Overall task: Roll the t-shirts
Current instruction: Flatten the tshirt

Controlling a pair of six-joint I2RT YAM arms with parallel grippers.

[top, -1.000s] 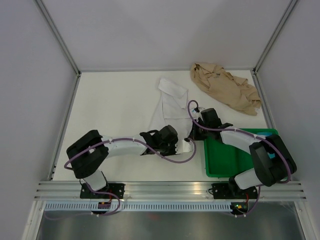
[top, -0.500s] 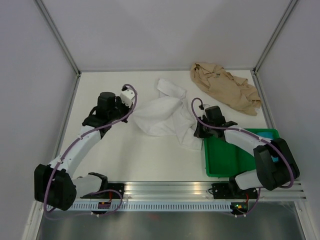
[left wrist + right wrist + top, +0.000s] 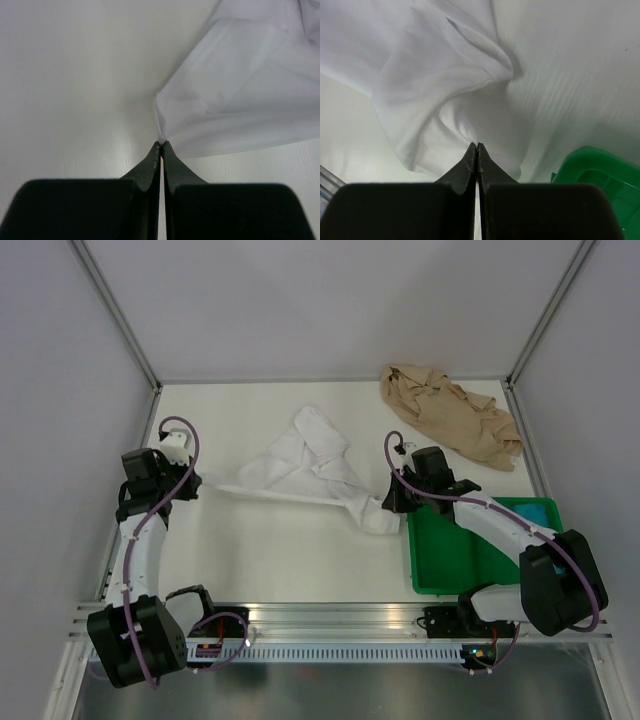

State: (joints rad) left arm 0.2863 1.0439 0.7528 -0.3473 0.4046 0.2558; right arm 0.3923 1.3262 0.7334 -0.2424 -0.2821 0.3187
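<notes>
While left hand (image 3: 192,484) and right hand (image 3: 391,502) each clamp shut on opposite ends of the white t-shirt (image 3: 300,468), stretched across the worktop (image 3: 260,550) with the tan t-shirt (image 3: 450,415) heaped back right, step looks like spreading; next move needs laying it flat before rolling.

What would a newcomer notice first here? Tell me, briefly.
The white t-shirt is stretched across the middle of the table, pinched at one end by the left pincer and at the other by the right pincer. Next come the crumpled tan t-shirt in the far right corner and the bright green tray at the near right.
</notes>
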